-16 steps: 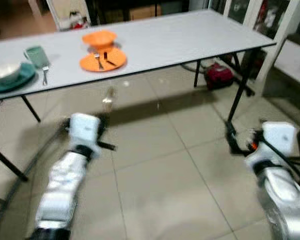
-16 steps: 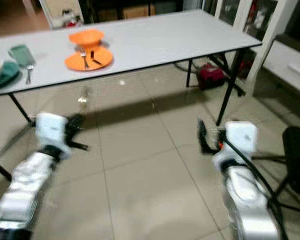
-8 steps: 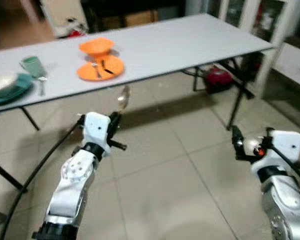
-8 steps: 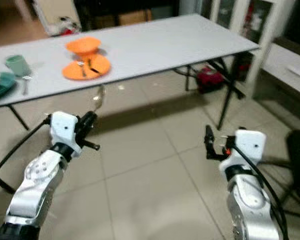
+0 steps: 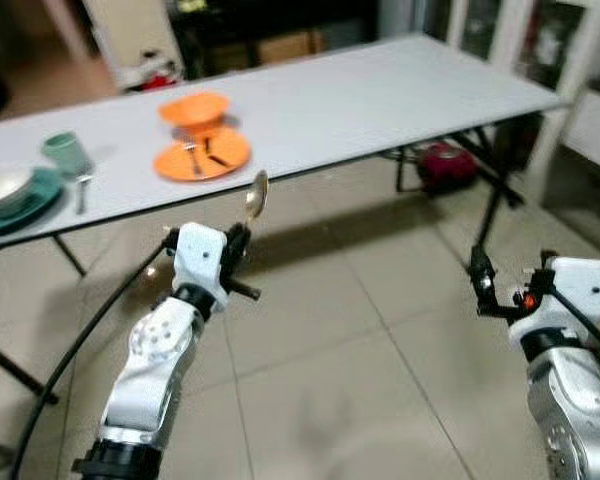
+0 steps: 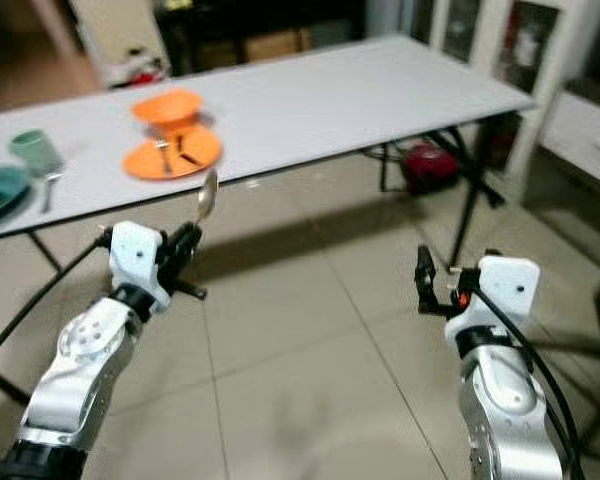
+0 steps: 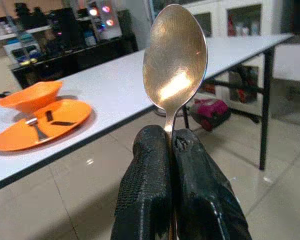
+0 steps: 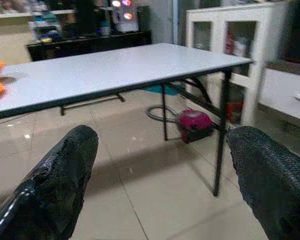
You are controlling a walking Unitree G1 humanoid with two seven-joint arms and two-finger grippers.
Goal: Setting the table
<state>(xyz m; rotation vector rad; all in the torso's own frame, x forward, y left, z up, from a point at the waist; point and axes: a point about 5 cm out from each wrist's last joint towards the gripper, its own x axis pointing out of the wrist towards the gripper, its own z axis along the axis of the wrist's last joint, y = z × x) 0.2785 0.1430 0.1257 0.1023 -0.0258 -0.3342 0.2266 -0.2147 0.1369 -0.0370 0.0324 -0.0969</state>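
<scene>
My left gripper [image 5: 238, 244] is shut on the handle of a metal spoon [image 5: 256, 195], whose bowl [image 7: 174, 55] points up toward the table's near edge. The long grey table [image 5: 380, 90] stretches across ahead. On it stand an orange plate [image 5: 202, 154] with a fork and a dark item, and an orange bowl [image 5: 194, 107] behind it. Farther left are a green cup [image 5: 64, 153], a fork [image 5: 81, 187] and a teal plate holding a white bowl [image 5: 4, 187]. My right gripper [image 5: 477, 281] hangs open over the floor, its fingers [image 8: 65, 175] wide apart.
Black table legs [image 5: 493, 205] stand at the right end, with a red vacuum-like object [image 5: 445, 165] on the tiled floor beneath. A white cabinet [image 5: 570, 60] lines the right side. A black cable [image 5: 80, 340] trails by my left arm.
The camera has steadied. My left arm has moved, carrying the spoon toward the table's edge. The right arm stays low.
</scene>
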